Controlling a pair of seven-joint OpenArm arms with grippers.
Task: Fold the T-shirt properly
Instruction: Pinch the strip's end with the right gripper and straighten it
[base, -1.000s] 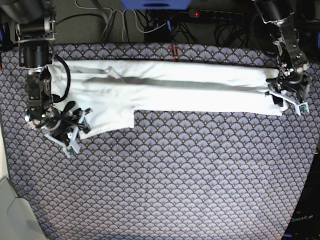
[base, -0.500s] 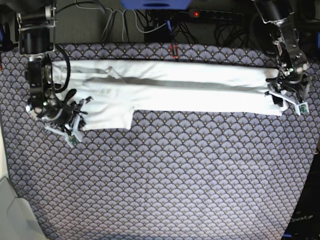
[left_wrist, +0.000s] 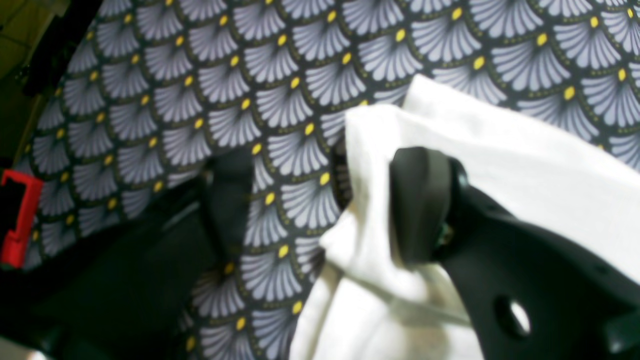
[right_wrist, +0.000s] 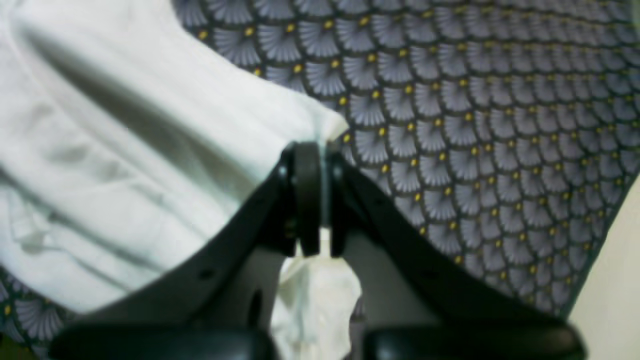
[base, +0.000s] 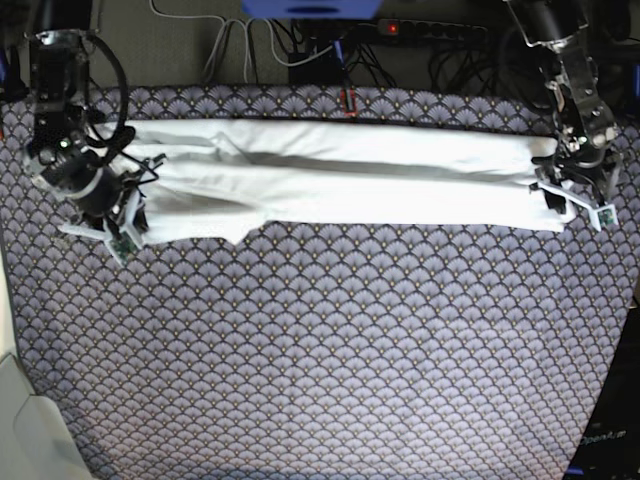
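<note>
The white T-shirt (base: 340, 175) lies plain side up as a long folded band across the back of the table; no print shows. My right gripper (base: 118, 222) at the band's left end is shut on a pinch of its cloth (right_wrist: 315, 295), jaws pressed together (right_wrist: 317, 200). My left gripper (base: 577, 200) is at the band's right end. In the left wrist view its jaws stand wide apart (left_wrist: 325, 200): one finger (left_wrist: 420, 200) rests on the shirt's corner (left_wrist: 500, 150), and the other (left_wrist: 227, 200) is over the bare tablecloth.
A tablecloth with a grey fan pattern (base: 330, 340) covers the table. A power strip (base: 400, 28) and cables lie behind the back edge. A small red clip (base: 347, 100) sits at the back edge. A pale surface (base: 25, 420) borders the left front.
My right gripper has moved up and to the left, toward the back, carrying the shirt's lower left flap with it, so the band is narrower there. The left arm has not moved.
</note>
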